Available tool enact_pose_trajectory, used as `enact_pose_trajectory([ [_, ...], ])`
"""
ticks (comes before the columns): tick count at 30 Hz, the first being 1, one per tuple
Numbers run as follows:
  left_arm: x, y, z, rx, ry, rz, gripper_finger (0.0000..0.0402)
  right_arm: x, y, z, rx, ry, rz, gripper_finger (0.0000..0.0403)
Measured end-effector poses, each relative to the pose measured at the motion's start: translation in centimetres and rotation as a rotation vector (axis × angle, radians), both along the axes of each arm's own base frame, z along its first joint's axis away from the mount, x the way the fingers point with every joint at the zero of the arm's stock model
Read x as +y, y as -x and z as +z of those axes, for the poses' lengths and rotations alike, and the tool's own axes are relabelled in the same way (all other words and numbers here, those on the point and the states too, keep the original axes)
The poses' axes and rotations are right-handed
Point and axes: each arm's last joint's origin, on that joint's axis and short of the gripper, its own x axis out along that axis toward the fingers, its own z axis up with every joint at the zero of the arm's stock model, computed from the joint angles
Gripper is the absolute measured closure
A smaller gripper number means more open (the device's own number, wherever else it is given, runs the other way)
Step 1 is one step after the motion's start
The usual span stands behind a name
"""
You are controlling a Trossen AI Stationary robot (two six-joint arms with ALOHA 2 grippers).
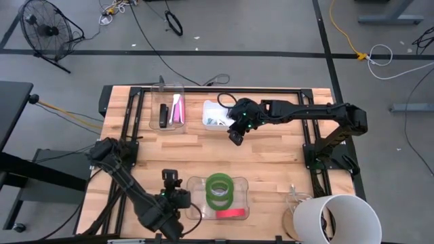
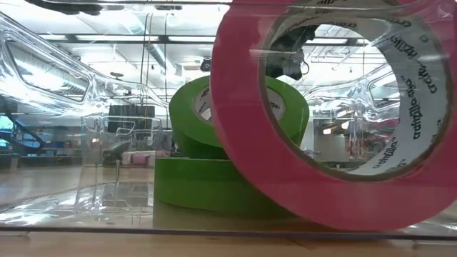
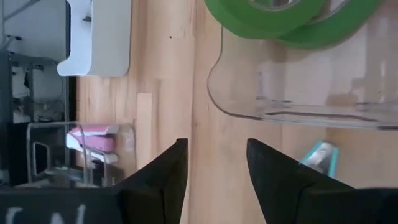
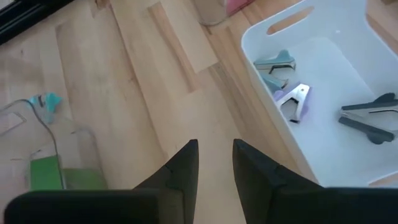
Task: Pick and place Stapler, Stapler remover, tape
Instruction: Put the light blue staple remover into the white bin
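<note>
Tape rolls, two green (image 1: 218, 189) and one red (image 1: 231, 214), already lay in the near clear tray (image 1: 196, 207); both end effectors (image 3: 214, 180) (image 4: 214, 168) hung apart, empty, over the tabletop (image 1: 271, 159).

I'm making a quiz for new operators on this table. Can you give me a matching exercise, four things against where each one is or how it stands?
Things:
1. red tape roll
2. green tape rolls
3. most of the staple removers
4. right gripper

Places or states:
A. lying in the white bin
B. empty, over bare wood just in front of the white bin
C. standing on edge in the clear tray
D. stacked, one leaning on the other, in the clear tray

Pairs: 1-C, 2-D, 3-A, 4-B
</note>
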Motion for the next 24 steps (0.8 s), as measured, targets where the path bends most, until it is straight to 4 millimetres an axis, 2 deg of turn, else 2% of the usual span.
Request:
enact_pose_trajectory([
  [7, -0.3, 0.1, -0.3, -0.049, 0.034, 0.079, 0.0235, 1.3, -0.2, 0.0, -0.003, -0.014, 0.021, 0.0303],
  [10, -0.3, 0.0, -2.5, -0.041, 0.058, 0.096, 0.0235, 1.9, -0.3, 0.0, -0.003, -0.017, 0.038, 0.0303],
  [14, 0.3, 1.2, -5.6, 0.100, 0.074, 0.158, 0.0235, 2.9, -0.3, 0.0, 0.000, -0.021, 0.061, 0.0303],
  [19, 0.7, 2.2, -7.6, 0.084, 0.023, 0.200, 0.0235, 3.4, -0.4, 0.0, -0.006, -0.018, 0.080, 0.0303],
  [24, 0.6, 2.3, -10.0, 0.103, 0.103, 0.177, 0.0235, 3.4, -0.5, 0.1, -0.021, -0.014, 0.077, 0.0303],
])
